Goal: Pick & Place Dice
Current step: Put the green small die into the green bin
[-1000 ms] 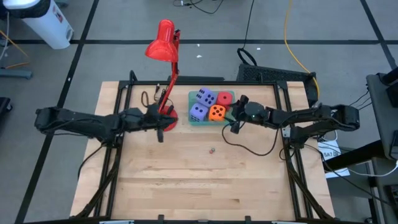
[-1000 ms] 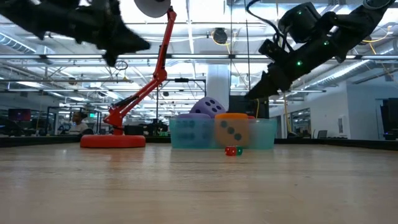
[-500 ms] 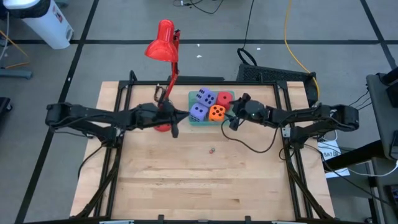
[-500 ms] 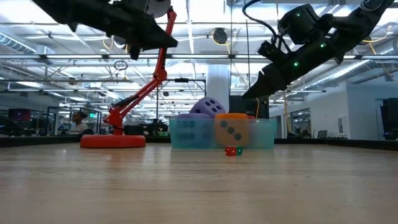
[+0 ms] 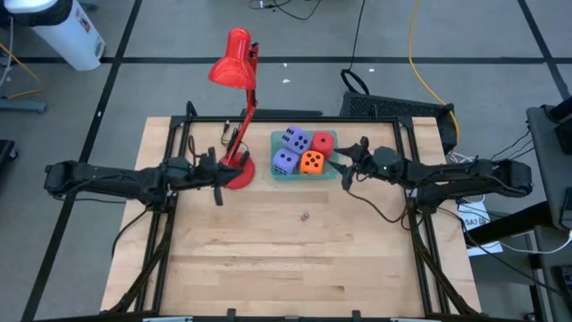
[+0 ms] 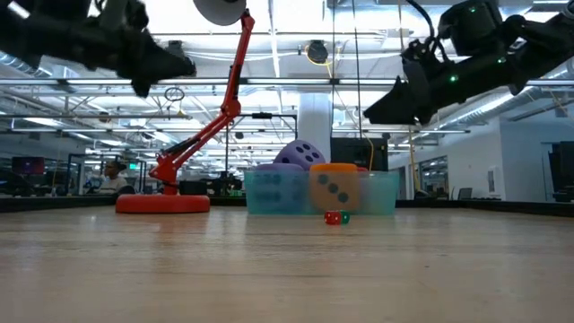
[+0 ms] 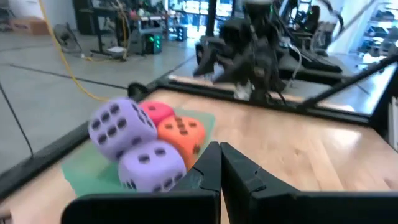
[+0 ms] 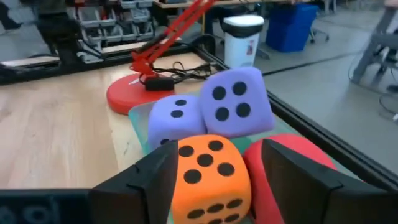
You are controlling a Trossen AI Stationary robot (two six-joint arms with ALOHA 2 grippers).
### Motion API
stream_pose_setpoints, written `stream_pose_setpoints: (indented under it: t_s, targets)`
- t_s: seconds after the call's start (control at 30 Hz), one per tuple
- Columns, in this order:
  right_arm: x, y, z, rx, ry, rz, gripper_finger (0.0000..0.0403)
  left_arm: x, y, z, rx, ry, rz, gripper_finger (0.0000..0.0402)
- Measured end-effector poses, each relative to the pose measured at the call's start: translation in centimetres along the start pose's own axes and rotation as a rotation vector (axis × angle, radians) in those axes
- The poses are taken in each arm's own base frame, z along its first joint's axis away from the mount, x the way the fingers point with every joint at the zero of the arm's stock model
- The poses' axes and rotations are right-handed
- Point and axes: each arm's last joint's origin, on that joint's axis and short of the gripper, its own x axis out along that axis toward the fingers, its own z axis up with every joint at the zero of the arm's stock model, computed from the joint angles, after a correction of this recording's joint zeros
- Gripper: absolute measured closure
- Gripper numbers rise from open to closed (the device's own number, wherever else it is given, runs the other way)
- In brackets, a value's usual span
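Note:
Four soft dice sit packed in a shallow green tray (image 5: 304, 176) at the table's far middle: two purple (image 5: 296, 139) (image 5: 285, 161), one orange (image 5: 311, 162), one red (image 5: 323, 142). The upper purple die (image 8: 235, 102) leans on its neighbours. My right gripper (image 5: 344, 161) (image 8: 217, 180) is open, raised just right of the tray, with its fingers framing the orange die (image 8: 208, 174) from a distance. My left gripper (image 5: 217, 183) (image 7: 221, 168) is shut and hangs in the air left of the tray, by the lamp's base (image 5: 237, 174).
A red desk lamp (image 5: 234, 63) stands left of the tray, its arm leaning over the far edge and its cord (image 5: 214, 140) lying beside it. A tiny red-and-green object (image 5: 305, 216) lies mid-table. A black cable (image 5: 375, 210) loops below my right arm. The near half of the table is bare wood.
My left arm swung right toward the tray, then drew back left to the lamp's base. My right gripper pulled back toward the table's right edge and rose a little. The dice stayed where they were.

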Motion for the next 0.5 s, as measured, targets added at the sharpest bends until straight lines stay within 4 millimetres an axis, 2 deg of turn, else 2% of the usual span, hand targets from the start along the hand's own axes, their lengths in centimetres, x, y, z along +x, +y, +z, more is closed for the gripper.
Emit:
stream_pose_setpoints:
  t_s: [0.13,0.23,0.43,0.5]
  targets:
    - [-0.4,0.1,-0.1,0.016,0.028,0.014,0.0217,-0.7,0.2,-1.8,-0.022,0.021,-0.006,0.0399]
    - [-0.6,0.6,0.3,0.038,-0.005,0.026,0.0263,-0.9,0.3,-2.7,0.004,0.034,-0.006,0.0400]
    - [-1.0,1.9,0.3,0.022,-0.022,0.008,0.0377,-1.1,0.2,-2.5,0.045,0.009,-0.038,0.0400]
    - [-1.1,2.4,0.5,0.012,-0.039,0.030,0.0395,-1.3,0.3,-2.3,0.048,-0.004,-0.037,0.0399]
